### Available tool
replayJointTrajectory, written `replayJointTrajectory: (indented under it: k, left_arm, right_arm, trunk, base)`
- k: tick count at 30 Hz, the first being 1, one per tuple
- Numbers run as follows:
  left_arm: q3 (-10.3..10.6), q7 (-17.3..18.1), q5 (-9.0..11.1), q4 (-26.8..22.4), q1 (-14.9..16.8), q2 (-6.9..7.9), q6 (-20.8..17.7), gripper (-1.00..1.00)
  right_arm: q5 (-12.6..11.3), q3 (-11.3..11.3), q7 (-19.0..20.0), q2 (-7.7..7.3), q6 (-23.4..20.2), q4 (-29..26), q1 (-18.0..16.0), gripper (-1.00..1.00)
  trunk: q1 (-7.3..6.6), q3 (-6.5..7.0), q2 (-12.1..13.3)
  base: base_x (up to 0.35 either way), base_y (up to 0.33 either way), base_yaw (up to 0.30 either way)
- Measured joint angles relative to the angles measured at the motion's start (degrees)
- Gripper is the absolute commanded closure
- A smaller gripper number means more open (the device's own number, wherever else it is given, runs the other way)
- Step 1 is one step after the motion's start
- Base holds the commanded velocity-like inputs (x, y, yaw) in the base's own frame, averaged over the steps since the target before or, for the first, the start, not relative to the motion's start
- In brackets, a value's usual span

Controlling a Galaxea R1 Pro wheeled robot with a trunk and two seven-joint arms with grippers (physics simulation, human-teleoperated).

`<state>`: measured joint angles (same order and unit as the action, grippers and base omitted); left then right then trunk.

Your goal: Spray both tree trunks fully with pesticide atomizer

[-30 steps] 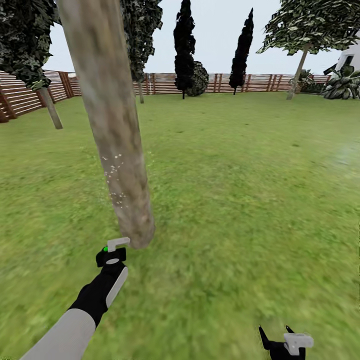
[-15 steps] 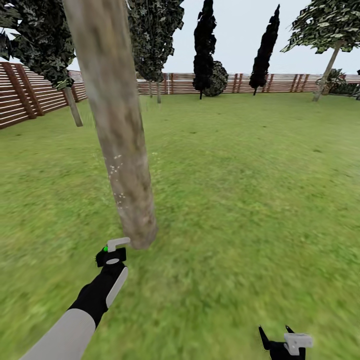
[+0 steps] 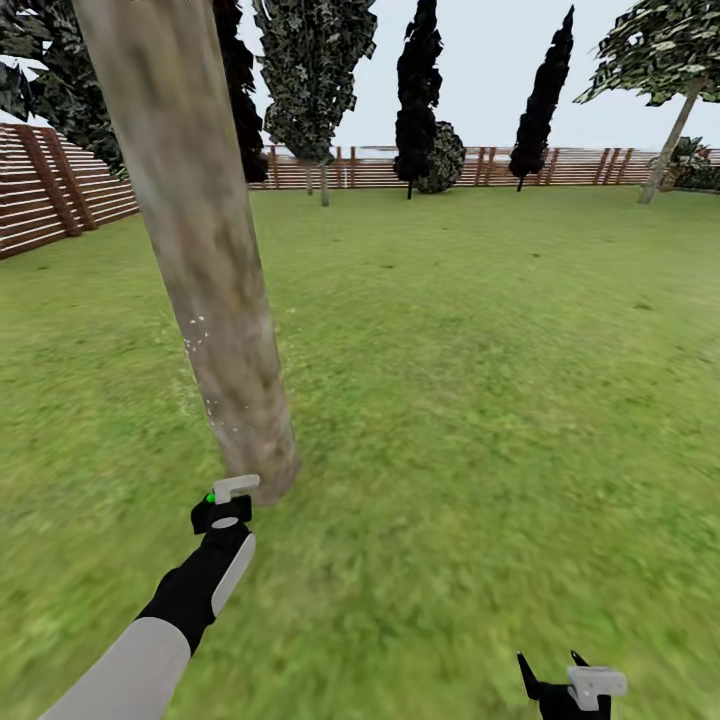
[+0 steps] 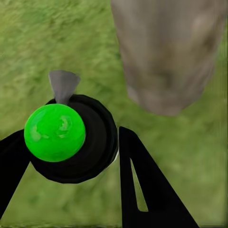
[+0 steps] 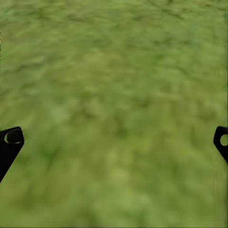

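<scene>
tree trunk [image 3: 205,270]: top cut off by frame | grass [image 5: 114,95]: blurred | pesticide [image 3: 200,345]: specks faint, sparse

We stretch our left arm [image 3: 150,640] forward, its gripper [image 3: 222,512] clamped on the atomizer [image 4: 71,137]. Our right gripper [image 3: 560,680] sits low, its 2 fingers [image 5: 10,142] spread wide, holding nothing.

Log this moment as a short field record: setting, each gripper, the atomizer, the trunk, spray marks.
setting: garden lawn edged by a brown slat fence
left gripper: shut on the pesticide atomizer, green dot facing the wrist camera
right gripper: open, nothing held, over grass
atomizer position: near the base of the tree trunk, just short of it
pesticide: sparse white specks on the trunk's lower part
background: dark cypress-like trees by the fence
</scene>
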<state>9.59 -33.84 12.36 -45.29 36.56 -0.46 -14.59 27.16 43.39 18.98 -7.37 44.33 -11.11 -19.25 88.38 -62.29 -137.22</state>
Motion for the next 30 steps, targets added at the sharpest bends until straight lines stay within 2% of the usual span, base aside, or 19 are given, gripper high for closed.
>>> replayJointTrajectory:
  k: [14, 25, 30]
  left_arm:
    - [0.0, 0.0, 0.0, 0.0, 0.0, -0.07, 0.0, 1.00]
    - [0.0, 0.0, 0.0, 0.0, 0.0, 0.02, 0.0, 1.00]
    - [0.0, 0.0, 0.0, 0.0, 0.0, 0.00, 0.0, 1.00]
  right_arm:
    - [0.0, 0.0, 0.0, -0.01, 0.0, 0.0, 0.0, -1.00]
    - [0.0, 0.0, 0.0, -0.01, 0.0, 0.0, 0.0, -1.00]
    - [0.0, 0.0, 0.0, -0.01, 0.0, 0.0, 0.0, -1.00]
  trunk:
    - [0.00, 0.00, 0.0]
    - [0.00, 0.00, 0.0]
    - [0.00, 0.00, 0.0]
  base:
    - [0.005, -0.270, 0.274]
    - [0.096, -0.270, 0.031]
    - [0.099, -0.270, 0.213]
